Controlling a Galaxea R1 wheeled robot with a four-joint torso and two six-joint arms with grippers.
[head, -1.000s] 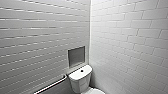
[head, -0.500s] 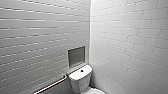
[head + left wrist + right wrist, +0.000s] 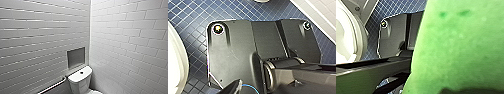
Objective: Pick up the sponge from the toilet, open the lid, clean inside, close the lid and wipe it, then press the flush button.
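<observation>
Right gripper holding the sponge, up off the blue floor and near the toilet.

Biggest worry is the toilet itself. The head view looks mostly at the tiled wall and the bowl is cut off at its lower edge, so a reach could strike ceramic unseen. Next, the sponge sits close against the right wrist camera and hides whatever lies beyond it. Its soft foam could also slip from a shallow grip. Smallest, the flush button on the tank top could get bumped too early.
</observation>
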